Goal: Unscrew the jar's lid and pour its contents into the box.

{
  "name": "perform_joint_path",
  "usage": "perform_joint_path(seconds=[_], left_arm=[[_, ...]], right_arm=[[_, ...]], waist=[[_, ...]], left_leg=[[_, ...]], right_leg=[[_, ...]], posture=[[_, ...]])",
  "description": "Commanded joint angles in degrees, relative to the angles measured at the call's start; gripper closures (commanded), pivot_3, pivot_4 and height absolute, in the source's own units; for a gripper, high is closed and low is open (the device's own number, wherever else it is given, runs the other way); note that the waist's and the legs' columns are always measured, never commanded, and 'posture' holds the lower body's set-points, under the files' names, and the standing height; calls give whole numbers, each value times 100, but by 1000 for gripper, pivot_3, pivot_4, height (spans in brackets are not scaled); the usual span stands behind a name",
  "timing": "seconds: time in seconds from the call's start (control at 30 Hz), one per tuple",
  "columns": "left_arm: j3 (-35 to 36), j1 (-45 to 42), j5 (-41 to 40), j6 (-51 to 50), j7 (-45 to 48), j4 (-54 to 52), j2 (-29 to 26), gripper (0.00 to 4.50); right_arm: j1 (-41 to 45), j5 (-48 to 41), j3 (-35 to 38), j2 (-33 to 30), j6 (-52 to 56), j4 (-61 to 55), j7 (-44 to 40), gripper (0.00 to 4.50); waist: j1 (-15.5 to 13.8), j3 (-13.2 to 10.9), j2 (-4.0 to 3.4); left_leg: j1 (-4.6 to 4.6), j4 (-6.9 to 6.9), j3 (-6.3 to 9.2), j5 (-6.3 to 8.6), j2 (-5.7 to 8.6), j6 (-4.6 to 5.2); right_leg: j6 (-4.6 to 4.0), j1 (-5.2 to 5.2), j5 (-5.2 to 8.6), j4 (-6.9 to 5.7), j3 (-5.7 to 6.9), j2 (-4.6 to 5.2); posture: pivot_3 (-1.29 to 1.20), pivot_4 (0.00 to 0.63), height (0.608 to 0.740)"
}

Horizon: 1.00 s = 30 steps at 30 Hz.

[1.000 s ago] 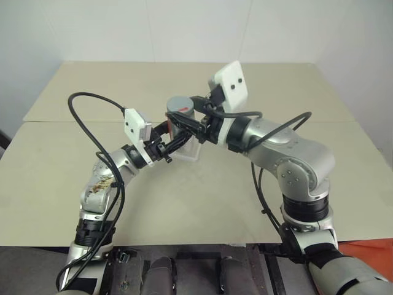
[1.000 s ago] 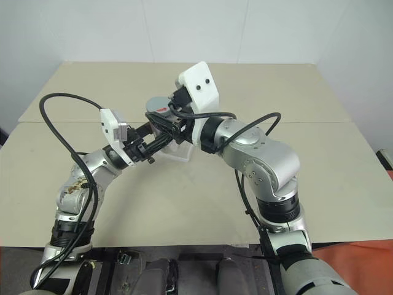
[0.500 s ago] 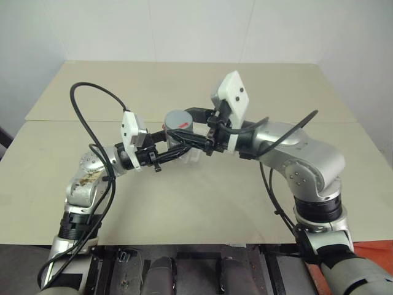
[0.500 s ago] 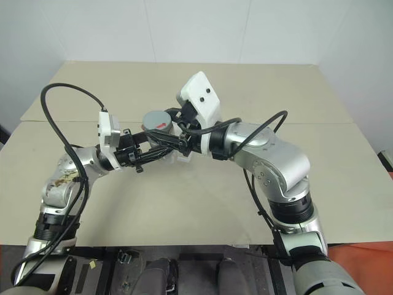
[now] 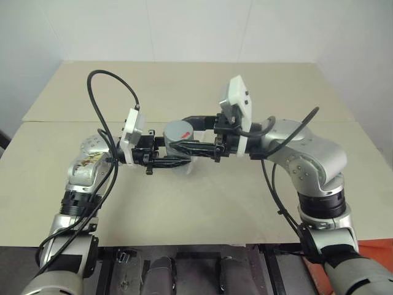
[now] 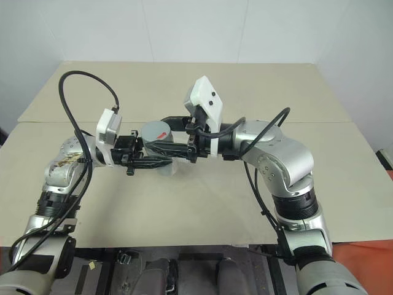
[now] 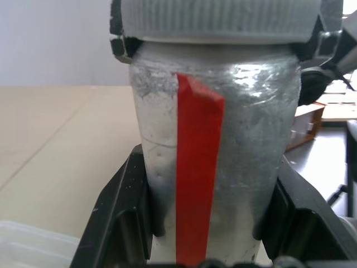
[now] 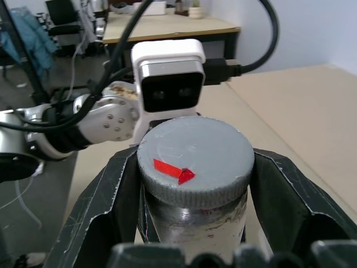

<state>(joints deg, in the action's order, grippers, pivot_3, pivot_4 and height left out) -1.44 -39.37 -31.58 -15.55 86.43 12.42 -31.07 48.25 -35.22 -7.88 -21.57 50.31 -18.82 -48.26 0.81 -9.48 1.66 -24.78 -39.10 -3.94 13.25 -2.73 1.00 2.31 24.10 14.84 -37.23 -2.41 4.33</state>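
Jar (image 7: 212,167), plain red label strip, unlettered

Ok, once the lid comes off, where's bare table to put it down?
The table is bare in front of the arms, along its far edge, and at the left and right ends. The middle is crowded: left gripper on the jar, right gripper on the lid, box beneath.

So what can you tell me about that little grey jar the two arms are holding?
The jar is a small upright cylinder with a silvery, foil-like body and a red strip running down its side. A ribbed grey lid with a small red mark still sits on top. It is held above the table, the left pincer clamping the body and the right pincer clamping the lid's rim.
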Motion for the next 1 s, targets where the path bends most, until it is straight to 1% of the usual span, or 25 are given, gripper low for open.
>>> perform_joint_path(seconds=[0.03,0.23,0.37,0.43,0.47,0.5,0.53,0.57,0.8,1.0], left_arm=[[-134,-306,58,-1,207,33,16,2451],[-75,-344,65,26,333,56,33,2451],[13,-232,4,14,243,-131,22,2451],[52,-165,-36,-24,218,-225,-6,2451],[74,-130,-51,-44,205,-267,-25,2451],[89,-92,-58,-61,189,-309,-47,2451],[107,-59,-67,-83,166,-340,-64,2451],[118,-37,-74,-98,147,-362,-75,2451],[333,148,-54,-120,-99,-460,-252,2451],[635,423,-89,-76,-536,-568,-402,2451]], right_arm=[[231,-482,-312,156,-119,-209,-703,1712],[273,-369,-321,146,-212,-33,-1075,1712],[268,-300,-299,156,-276,46,-1081,1712],[263,-291,-263,171,-257,66,-995,1015],[268,-293,-238,179,-237,82,-960,847],[263,-298,-208,164,-237,87,-972,571],[252,-291,-180,147,-251,91,-981,188],[244,-285,-163,134,-263,93,-993,10],[22,-272,103,-191,-238,21,-838,10],[-235,-259,540,-496,-169,-188,-322,10]], waist=[[1,0,0],[1,0,0],[1,0,0],[2,0,0],[6,0,0],[11,0,0],[10,0,0],[3,0,0],[-14,0,0],[1,0,0]], left_leg=[[0,0,0,0,0,0],[0,0,1,0,0,0],[0,0,2,0,0,0],[0,0,3,0,0,0],[0,0,3,0,0,0],[0,0,5,0,-1,0],[0,0,6,0,-1,0],[0,0,7,0,-1,0],[0,-1,8,0,-1,0],[0,0,13,0,-2,0]], right_leg=[[0,-1,0,0,0,0],[0,0,0,0,0,0],[0,0,0,-1,0,0],[0,0,0,-1,0,1],[0,0,0,-1,-1,1],[0,1,0,-1,-1,0],[0,2,0,-2,-1,0],[0,1,0,-2,-1,0],[0,-1,0,-1,0,1],[0,1,0,-2,-1,2]], posture=[[0,150,740],[0,150,740],[0,150,740],[0,150,740],[0,150,740],[0,150,740],[0,150,740],[0,150,740],[0,150,740],[0,150,740]])
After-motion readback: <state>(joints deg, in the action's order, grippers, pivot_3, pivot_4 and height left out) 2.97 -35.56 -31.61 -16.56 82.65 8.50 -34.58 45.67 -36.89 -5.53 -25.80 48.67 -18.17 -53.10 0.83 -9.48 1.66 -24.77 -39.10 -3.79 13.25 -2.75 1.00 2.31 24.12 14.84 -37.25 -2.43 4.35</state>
